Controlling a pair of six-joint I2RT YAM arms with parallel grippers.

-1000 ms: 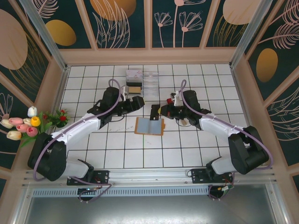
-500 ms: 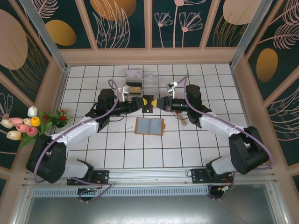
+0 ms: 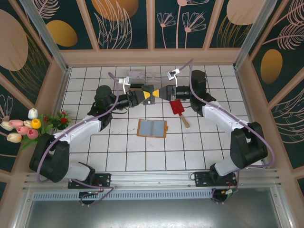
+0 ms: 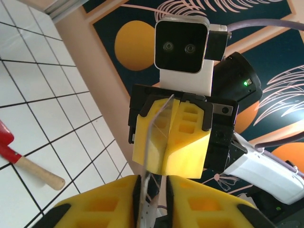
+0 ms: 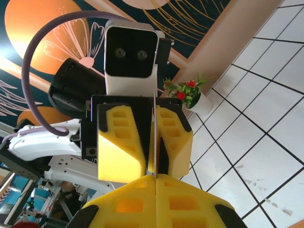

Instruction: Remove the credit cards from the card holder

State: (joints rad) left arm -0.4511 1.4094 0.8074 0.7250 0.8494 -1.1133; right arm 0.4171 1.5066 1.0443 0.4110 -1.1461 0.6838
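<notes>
The dark card [image 4: 156, 135] holder is bridged crosswise between both tips: clamped by the right end effector [image 3: 158, 93]; the left end effector's [image 3: 147, 94] grip cannot be told. The wallet lies open on the tabletop [image 3: 118, 153], nearer the bases.

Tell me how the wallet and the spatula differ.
The wallet is a tan rectangle opened flat, grey-blue inside; the spatula is slim, red-bladed with a wooden handle. The wallet lies nearer the arm bases; the spatula farther, to its right. Both rest on the tiled table, ungripped.
</notes>
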